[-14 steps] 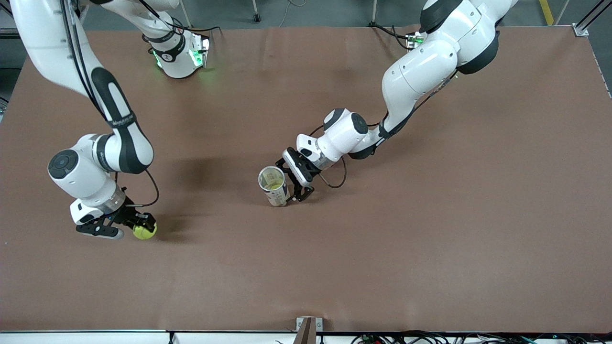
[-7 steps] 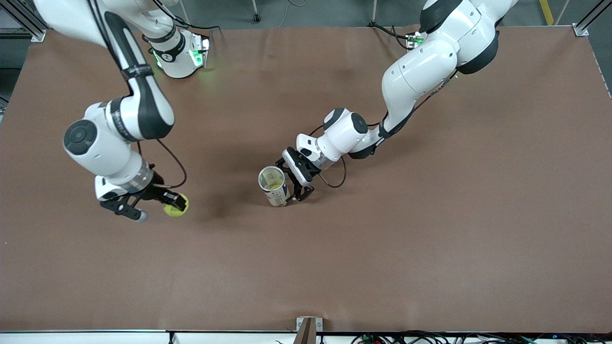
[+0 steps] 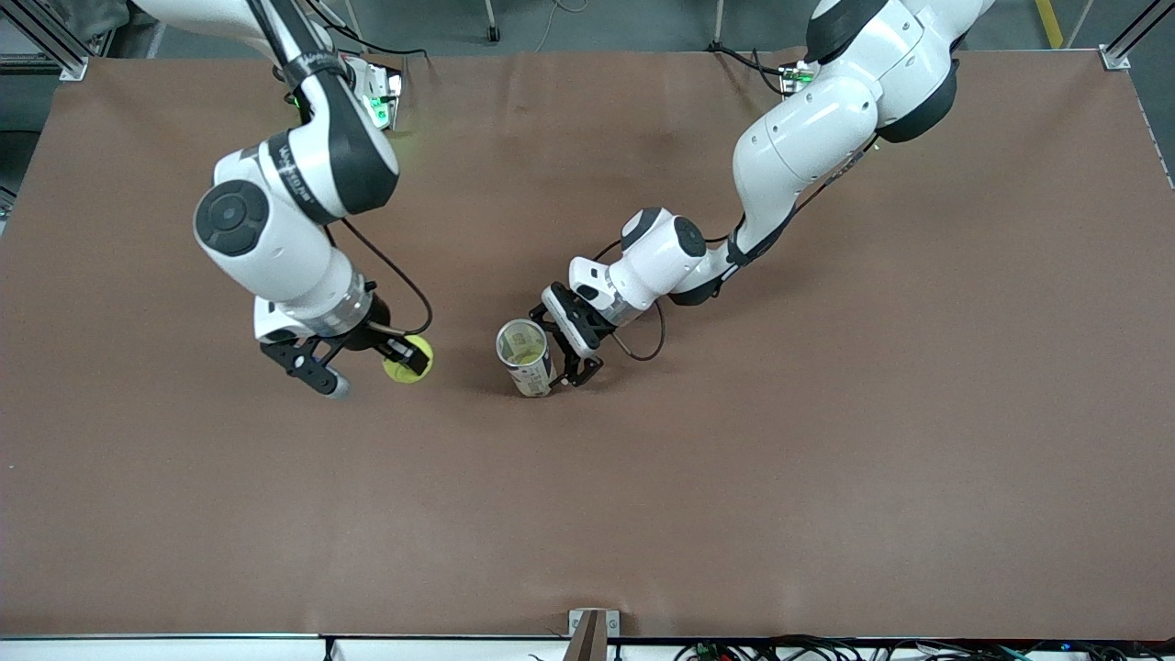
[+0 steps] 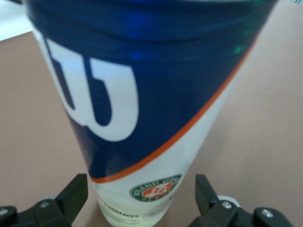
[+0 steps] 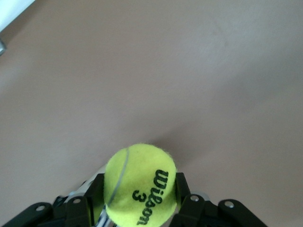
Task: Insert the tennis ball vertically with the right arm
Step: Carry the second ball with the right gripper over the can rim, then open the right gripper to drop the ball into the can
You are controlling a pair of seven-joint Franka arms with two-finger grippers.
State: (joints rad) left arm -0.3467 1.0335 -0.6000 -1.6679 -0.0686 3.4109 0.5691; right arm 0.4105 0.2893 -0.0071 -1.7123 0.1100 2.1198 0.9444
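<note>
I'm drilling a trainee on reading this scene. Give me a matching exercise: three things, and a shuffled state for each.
Things:
1. tennis ball
2. ball can
3. left gripper

States:
A. stands upright on the table, top open
B. held in the right gripper, up over the table
C. fingers set either side of the can's base

Pairs: 1-B, 2-A, 3-C

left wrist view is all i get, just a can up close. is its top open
Observer: Yes. In the front view the can stands upright with its mouth open.
Operator: where's the ball
Observer: In the right gripper, up over the table toward the right arm's end from the can. The right wrist view shows the ball clamped between the jaws.
Operator: is my gripper on the can
Observer: The left gripper sits at the can's lower part, jaws either side of it.
</note>
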